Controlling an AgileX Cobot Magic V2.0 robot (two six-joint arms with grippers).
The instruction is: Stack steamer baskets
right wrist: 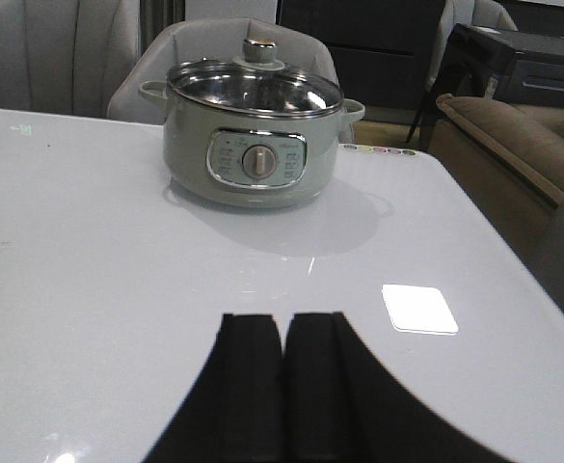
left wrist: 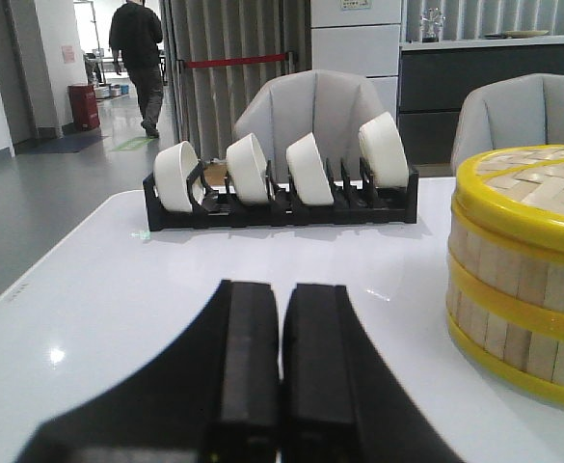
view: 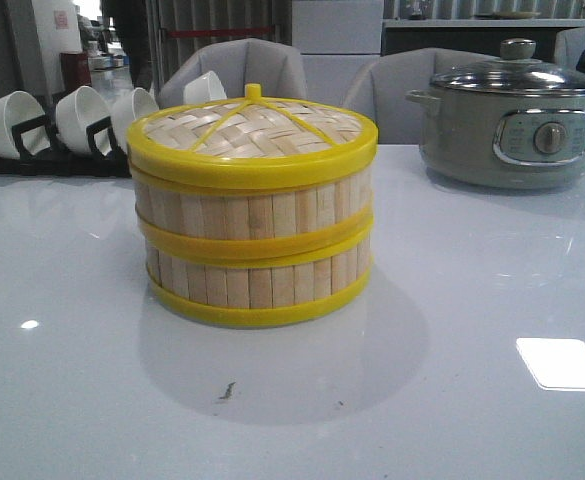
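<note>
Two steamer baskets (view: 255,250) of pale wooden slats with yellow rims stand stacked in the middle of the white table, one tier on the other. A woven bamboo lid (view: 252,130) with a yellow rim sits on top. The stack also shows in the left wrist view as the steamer baskets (left wrist: 524,270), off to one side of my left gripper (left wrist: 282,289), which is shut with nothing in it. My right gripper (right wrist: 283,323) is shut and empty over bare table. Neither gripper shows in the front view.
A grey electric pot (view: 512,125) with a glass lid stands at the back right, also in the right wrist view as the pot (right wrist: 253,145). A black rack of white bowls (view: 62,130) lines the back left. Chairs stand behind the table.
</note>
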